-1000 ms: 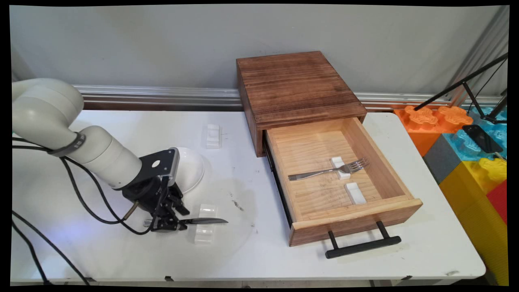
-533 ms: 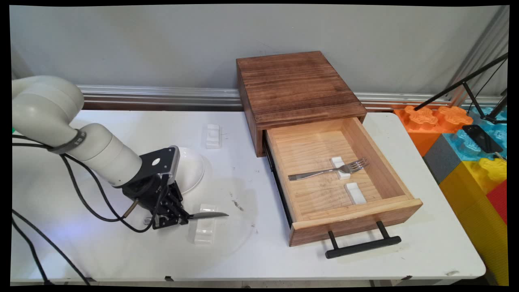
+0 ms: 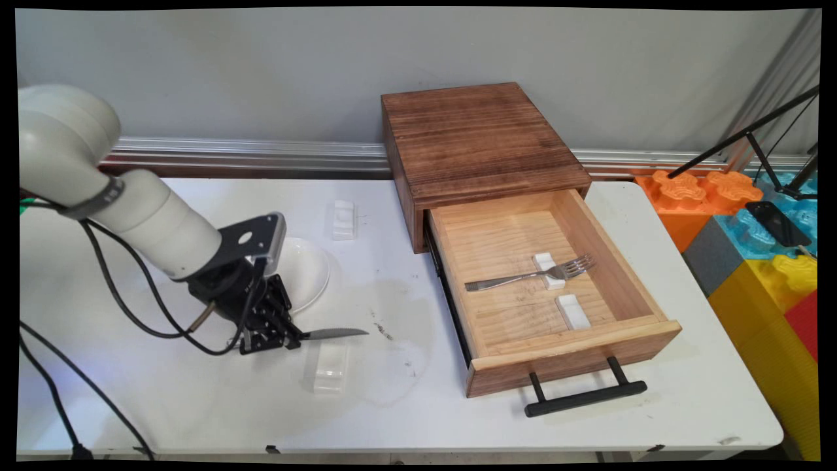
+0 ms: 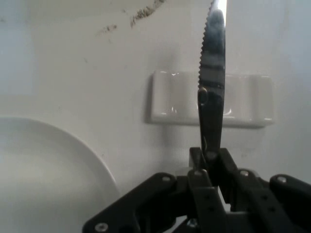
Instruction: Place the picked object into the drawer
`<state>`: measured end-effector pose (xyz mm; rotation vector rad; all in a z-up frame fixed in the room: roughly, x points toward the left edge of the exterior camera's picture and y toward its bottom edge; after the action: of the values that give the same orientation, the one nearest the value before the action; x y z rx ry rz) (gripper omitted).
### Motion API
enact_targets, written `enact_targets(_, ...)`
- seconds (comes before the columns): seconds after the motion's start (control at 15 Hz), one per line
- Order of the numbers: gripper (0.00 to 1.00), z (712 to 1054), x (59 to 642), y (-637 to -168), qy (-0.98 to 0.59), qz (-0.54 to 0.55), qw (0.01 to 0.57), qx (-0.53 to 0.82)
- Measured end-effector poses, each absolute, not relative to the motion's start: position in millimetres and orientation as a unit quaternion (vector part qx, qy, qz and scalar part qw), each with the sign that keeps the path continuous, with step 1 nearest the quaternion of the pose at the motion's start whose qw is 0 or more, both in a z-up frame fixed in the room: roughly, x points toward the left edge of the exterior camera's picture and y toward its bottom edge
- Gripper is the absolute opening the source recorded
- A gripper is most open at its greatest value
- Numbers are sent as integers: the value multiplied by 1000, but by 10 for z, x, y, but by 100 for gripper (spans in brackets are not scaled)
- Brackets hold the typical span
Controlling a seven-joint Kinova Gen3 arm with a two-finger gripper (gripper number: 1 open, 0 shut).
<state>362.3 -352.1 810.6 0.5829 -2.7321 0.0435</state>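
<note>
My gripper (image 3: 288, 339) is shut on a steel knife (image 3: 335, 333) at its handle end. The serrated blade sticks out to the right, level, lifted clear of the table. In the hand view the gripper (image 4: 210, 162) pinches the knife (image 4: 212, 82), whose blade runs up the picture. Below the blade lies a white cutlery rest (image 3: 329, 370), also seen as the white rest (image 4: 212, 106) behind the blade in the hand view. A white plate (image 3: 305, 273) sits just behind the hand; its rim shows as the plate (image 4: 53, 170) at lower left.
A wooden box (image 3: 477, 140) stands at the back with its drawer (image 3: 644, 337) pulled open. Inside lie a fork (image 3: 529, 276) on a white rest (image 3: 548, 269) and a second rest (image 3: 573, 311). Another white rest (image 3: 343, 219) sits on the table (image 3: 196, 405) behind the plate. Coloured blocks (image 3: 765, 261) lie off the right.
The gripper shut on the knife and lifted it off the white rest; arm and knife have risen and shifted slightly back.
</note>
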Motion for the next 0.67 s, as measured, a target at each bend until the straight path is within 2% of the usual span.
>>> enact_targets(0.67, 0, 8883, 3295, -3621, -951, 20, 199, 236)
